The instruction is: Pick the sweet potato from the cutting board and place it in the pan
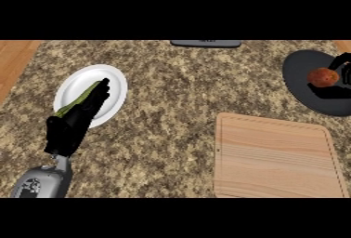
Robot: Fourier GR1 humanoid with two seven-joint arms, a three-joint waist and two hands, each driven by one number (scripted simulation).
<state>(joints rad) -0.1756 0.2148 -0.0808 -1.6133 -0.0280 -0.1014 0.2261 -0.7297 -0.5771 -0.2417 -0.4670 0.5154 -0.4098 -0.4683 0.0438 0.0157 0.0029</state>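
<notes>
The right hand (342, 61) is open beside the sweet potato (322, 77), above the pan (302, 90) at far right (well off the cutting board (274, 158)). Released too high, it may roll over the rim onto the countertop (178, 93). The left hand (79, 116) is closed round a green vegetable.

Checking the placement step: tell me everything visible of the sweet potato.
The sweet potato looks like a rounded, orange-brown lump. It is off the cutting board, over the dark pan at the view's right edge, beside the open fingers of the right hand. Whether it rests on the pan cannot be told.
</notes>
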